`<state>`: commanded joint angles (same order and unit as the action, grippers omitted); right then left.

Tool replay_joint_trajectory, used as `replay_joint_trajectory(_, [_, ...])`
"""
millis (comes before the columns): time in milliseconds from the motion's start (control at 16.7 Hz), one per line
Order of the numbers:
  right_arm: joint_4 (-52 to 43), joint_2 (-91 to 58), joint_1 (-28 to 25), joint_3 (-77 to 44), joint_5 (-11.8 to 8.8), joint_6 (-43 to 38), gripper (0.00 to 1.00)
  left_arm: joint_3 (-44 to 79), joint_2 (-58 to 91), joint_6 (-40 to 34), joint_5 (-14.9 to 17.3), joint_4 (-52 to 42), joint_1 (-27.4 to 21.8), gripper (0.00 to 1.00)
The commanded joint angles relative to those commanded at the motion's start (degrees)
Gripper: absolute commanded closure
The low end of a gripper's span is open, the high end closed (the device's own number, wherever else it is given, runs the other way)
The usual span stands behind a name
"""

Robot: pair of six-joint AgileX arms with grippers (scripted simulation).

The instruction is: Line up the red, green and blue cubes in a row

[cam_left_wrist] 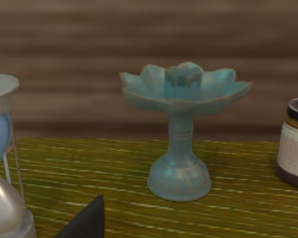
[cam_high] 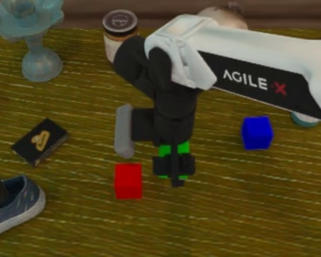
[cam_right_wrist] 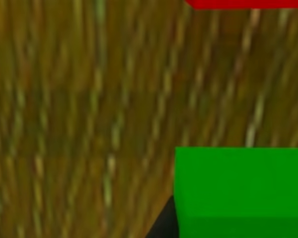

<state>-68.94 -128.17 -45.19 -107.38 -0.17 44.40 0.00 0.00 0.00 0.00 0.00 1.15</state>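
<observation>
Striped mat (cam_high: 246, 214): right hand (cam_high: 174, 166) astride green cube (cam_high: 183, 148) (red cube (cam_high: 128, 181) beside).

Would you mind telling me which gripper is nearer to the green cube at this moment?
Right. The right gripper sits directly over the green cube, fingers astride it. The left gripper is out of the top view; its wrist camera faces the blue pedestal dish at the table's far left.

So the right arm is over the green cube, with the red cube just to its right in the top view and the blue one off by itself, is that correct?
Not quite. In the top view the red cube sits just to the left of the green cube, not its right. The rest holds: the right tool is over the green cube, and the blue cube stands apart toward the table's right.
</observation>
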Motion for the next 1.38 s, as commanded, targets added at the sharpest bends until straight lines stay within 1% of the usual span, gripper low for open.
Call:
replay_joint_trajectory(120, [2.17,-0.60,-0.05,1.74,0.01,0.01,1.00,0.00,0.00,0.00,0.00,0.00,0.00,0.00])
replay_joint_trajectory(420, [12.29,-3.48,-0.10,8.66,0.06,-0.11,1.00,0.00,0.00,0.00,0.00,0.00,0.00,0.00])
replay_joint_trajectory(720, [13.44,-4.00,-0.17,9.65,0.08,-0.06,1.00,0.00,0.00,0.00,0.00,0.00,0.00,0.00])
replay_joint_trajectory(1380, [13.44,-4.00,-0.17,9.65,0.08,-0.06,0.17,0.00,0.00,0.00,0.00,0.00,0.00,0.00])
